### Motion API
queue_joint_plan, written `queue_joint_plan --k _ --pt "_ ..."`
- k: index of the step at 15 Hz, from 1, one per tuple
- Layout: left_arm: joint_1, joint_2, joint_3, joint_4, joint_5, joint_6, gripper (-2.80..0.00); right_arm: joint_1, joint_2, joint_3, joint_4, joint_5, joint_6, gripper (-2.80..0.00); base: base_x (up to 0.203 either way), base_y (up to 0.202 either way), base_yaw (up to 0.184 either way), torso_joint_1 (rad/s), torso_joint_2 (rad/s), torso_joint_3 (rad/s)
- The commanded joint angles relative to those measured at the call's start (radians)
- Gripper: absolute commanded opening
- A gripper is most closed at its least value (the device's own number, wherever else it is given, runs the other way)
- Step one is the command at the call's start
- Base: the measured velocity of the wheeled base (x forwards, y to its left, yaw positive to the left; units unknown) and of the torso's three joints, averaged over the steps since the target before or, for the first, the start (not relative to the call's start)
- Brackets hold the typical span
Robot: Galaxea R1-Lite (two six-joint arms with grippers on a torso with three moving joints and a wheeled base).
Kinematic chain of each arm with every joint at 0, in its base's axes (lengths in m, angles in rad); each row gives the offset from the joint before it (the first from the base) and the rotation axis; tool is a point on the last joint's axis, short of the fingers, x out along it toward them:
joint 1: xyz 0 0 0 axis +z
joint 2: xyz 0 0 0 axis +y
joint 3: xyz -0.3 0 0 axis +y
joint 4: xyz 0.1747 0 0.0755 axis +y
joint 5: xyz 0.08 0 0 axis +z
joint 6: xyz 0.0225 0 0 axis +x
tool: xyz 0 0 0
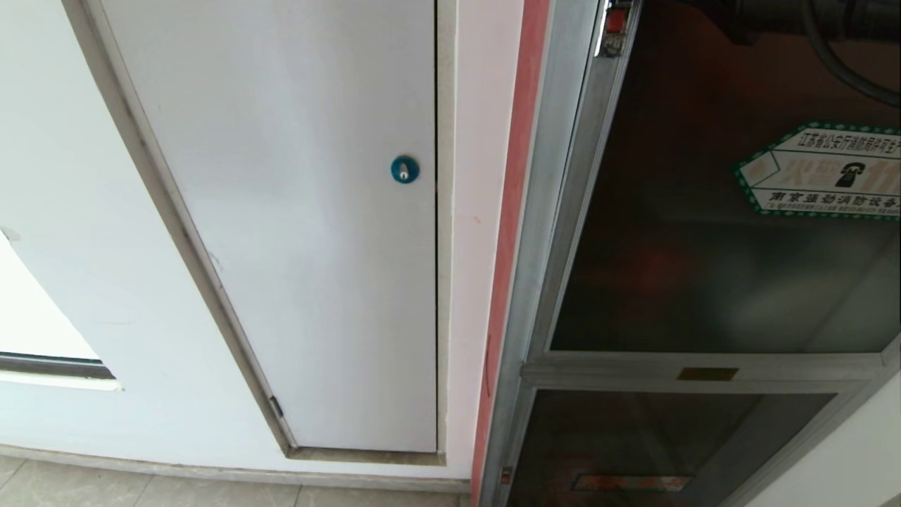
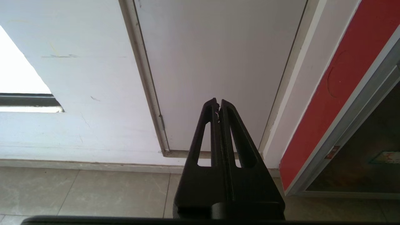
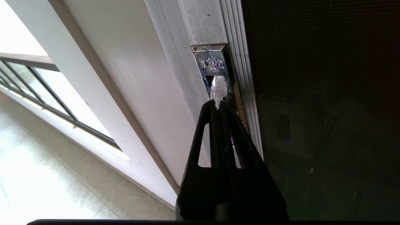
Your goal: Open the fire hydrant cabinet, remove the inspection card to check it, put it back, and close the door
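mostly white wall [image 1: 84, 176], tiled floor [image 2: 78, 193]; door [image 1: 704, 246] closed.

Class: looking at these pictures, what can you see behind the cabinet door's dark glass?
Behind the door, only faint reddish blurs show through the glass; its hexagonal sticker sits on the pane. Contents cannot be made out.

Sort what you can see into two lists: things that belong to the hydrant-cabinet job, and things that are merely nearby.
Belongs to the job:
- fire hydrant cabinet, silver frame
- the door, dark glass, shut
- latch plate in the door frame
- right tool, shut, tips at the latch plate

Merely nearby:
- white panel door with blue lock
- left tool, shut, parked low
- tiled floor
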Motion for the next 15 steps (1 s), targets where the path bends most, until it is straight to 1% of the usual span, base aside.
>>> queue_joint_plan --k 1,10,15 --pt "0.0 0.0 0.0 0.0 0.0 0.0 -2.8 0.0 0.014 0.0 0.003 0.001 0.001 -2.8 0.0 0.0 0.0 0.0 0.0 0.0" --pt "0.0 0.0 0.0 0.0 0.0 0.0 -2.8 -0.004 0.038 -0.006 0.003 -0.001 -0.02 -2.8 0.0 0.0 0.0 0.0 0.0 0.0" --pt "0.0 0.0 0.0 0.0 0.0 0.0 -2.8 -0.003 0.034 0.001 0.006 -0.002 -0.019 -2.8 0.0 0.0 0.0 0.0 0.0 0.0"
